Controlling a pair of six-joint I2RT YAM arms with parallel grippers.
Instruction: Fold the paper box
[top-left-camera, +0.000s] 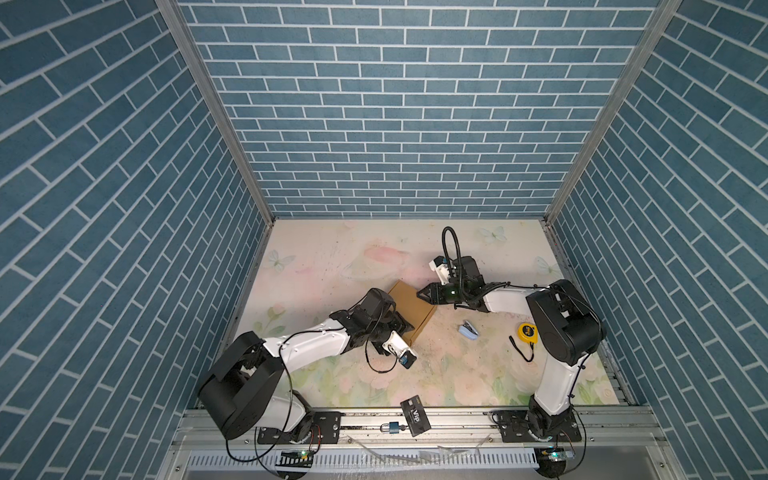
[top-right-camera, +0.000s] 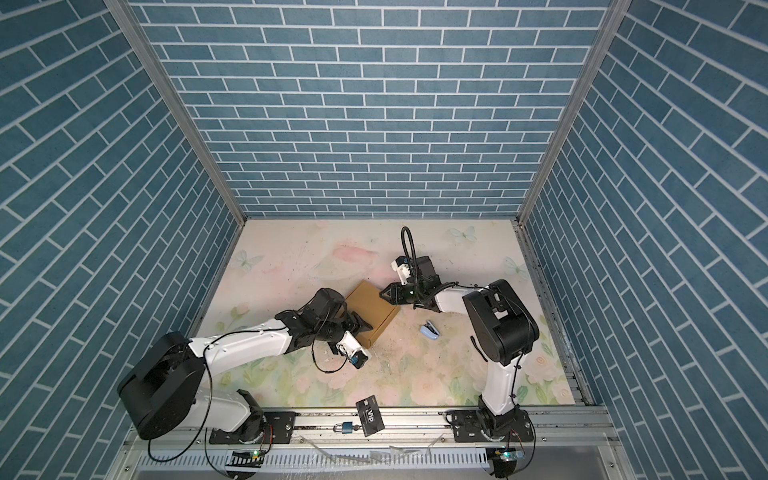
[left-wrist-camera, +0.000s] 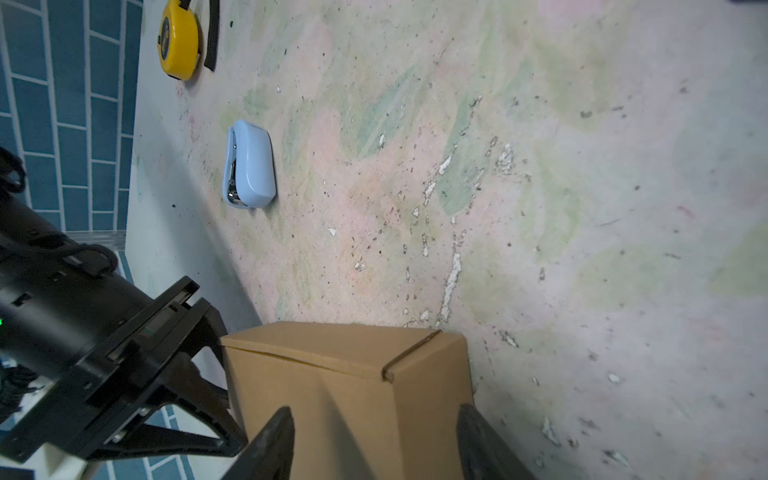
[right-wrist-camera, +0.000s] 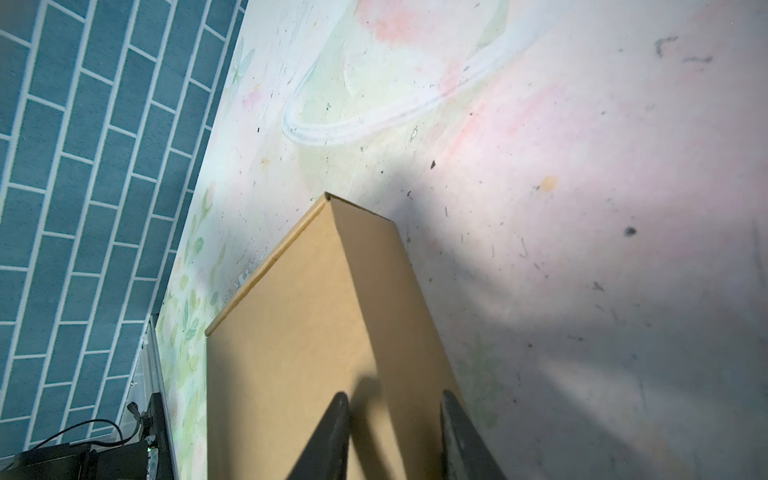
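The paper box (top-left-camera: 412, 308) (top-right-camera: 371, 308) lies closed and flat on the flowered table, a tan cardboard mailer turned at an angle. My left gripper (top-left-camera: 402, 325) (top-right-camera: 362, 325) is at its near left corner. In the left wrist view it (left-wrist-camera: 374, 409) stands open, one finger over the box's top (left-wrist-camera: 332, 374) and the other beside its side wall. My right gripper (top-left-camera: 420, 293) (top-right-camera: 383, 292) is at the box's far right corner. In the right wrist view its jaws (right-wrist-camera: 394, 394) stand apart over the edge between the box's top (right-wrist-camera: 291, 332) and its side, gripping nothing.
A light blue stapler (top-left-camera: 468, 330) (left-wrist-camera: 249, 166) and a yellow tape measure (top-left-camera: 527, 332) (left-wrist-camera: 178, 39) lie right of the box. A black VIP card (top-left-camera: 415, 415) and a padlock (top-left-camera: 392, 427) sit at the front rail. Blue brick walls enclose the table.
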